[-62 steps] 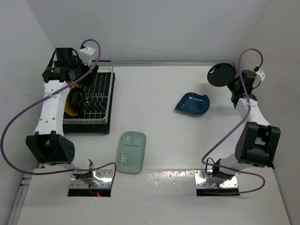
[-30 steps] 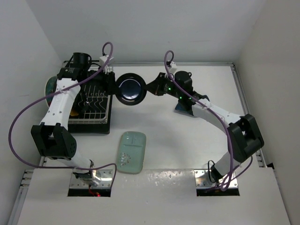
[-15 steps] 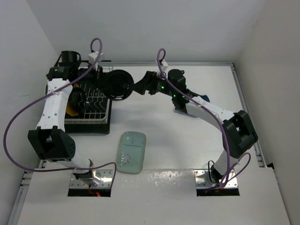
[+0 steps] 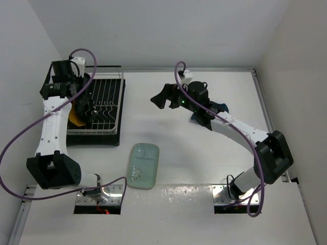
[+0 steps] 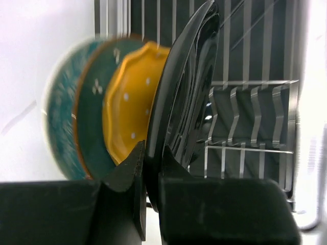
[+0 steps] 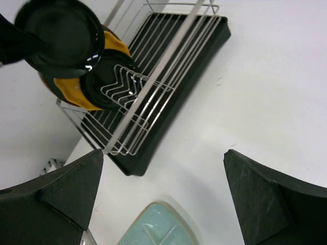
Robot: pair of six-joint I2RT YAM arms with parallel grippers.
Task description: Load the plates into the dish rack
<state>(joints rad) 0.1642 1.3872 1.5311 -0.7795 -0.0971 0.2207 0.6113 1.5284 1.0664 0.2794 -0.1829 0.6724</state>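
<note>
Pinching a black plate [image 5: 190,76] by its rim, the left hand [image 5: 152,153] holds it upright, seemingly above the rack [image 5: 245,127], with a yellow plate [image 5: 130,104] just beside. The right hand [image 6: 163,178] is spread, empty.

Robot lab test cell. Signs: plain white walls [image 4: 168,30] enclosing white table [image 4: 194,163]; left arm [image 4: 51,127], right arm [image 4: 235,126] bolted on metal mounts [image 4: 99,196] at near edge; purple cables [image 4: 95,60] loose, exposed; wire rack [image 4: 107,97] standing on table.

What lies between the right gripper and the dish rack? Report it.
Only bare table lies between the right gripper and the dish rack, as the top view shows.
</note>
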